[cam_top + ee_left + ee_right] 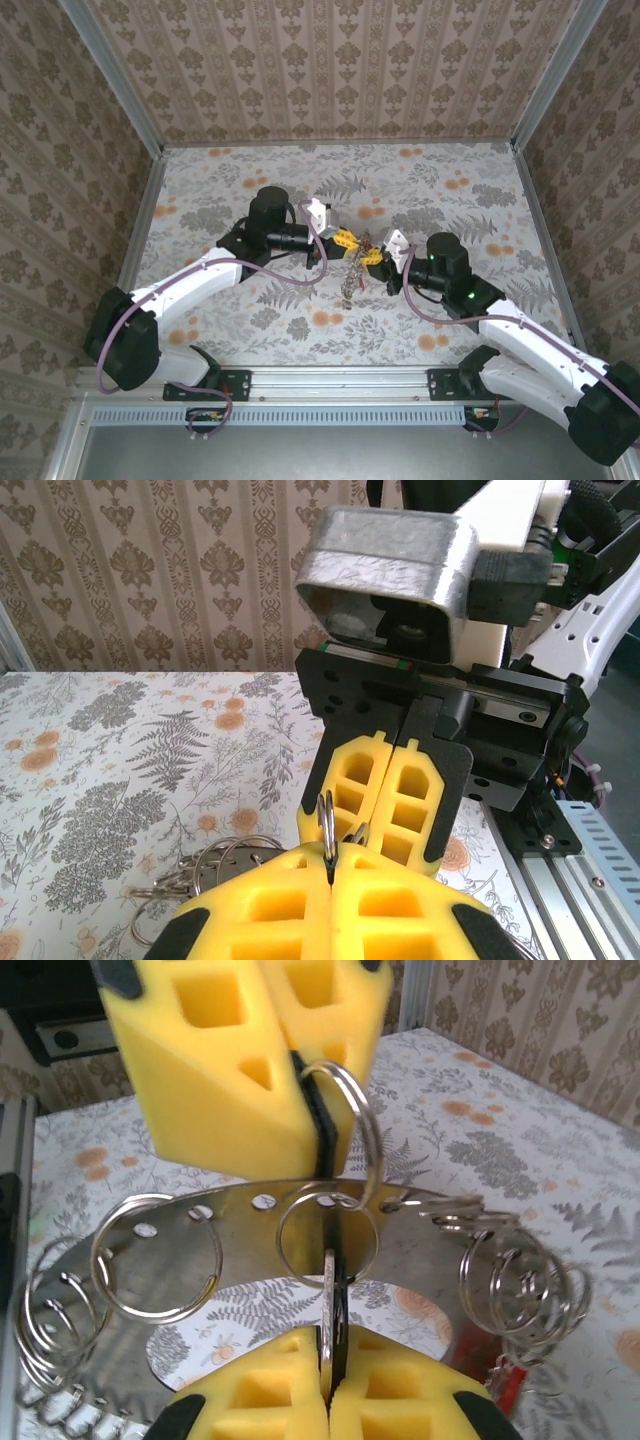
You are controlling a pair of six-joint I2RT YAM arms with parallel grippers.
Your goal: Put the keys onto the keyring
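Observation:
Both grippers meet over the table's middle. My left gripper (343, 240) (330, 865) (320, 1155) is shut on a small silver split ring (327, 825) (355, 1120) that hooks through a hole in the keyring (240, 1225), a flat silver circle with a holed rim. My right gripper (372, 256) (335, 1360) is shut on a thin silver metal piece (330, 1300) seen edge-on; whether it is a key or a ring I cannot tell. Several wire rings (515, 1280) hang off the keyring. Small silver keys (70, 1415) and a red one (508, 1392) show at its edges.
The bundle of rings and keys (352, 275) (210, 865) hangs below the two grippers, over the floral tablecloth (450, 190). Patterned walls (330, 60) close in the table on three sides. A metal rail (340, 385) runs along the near edge.

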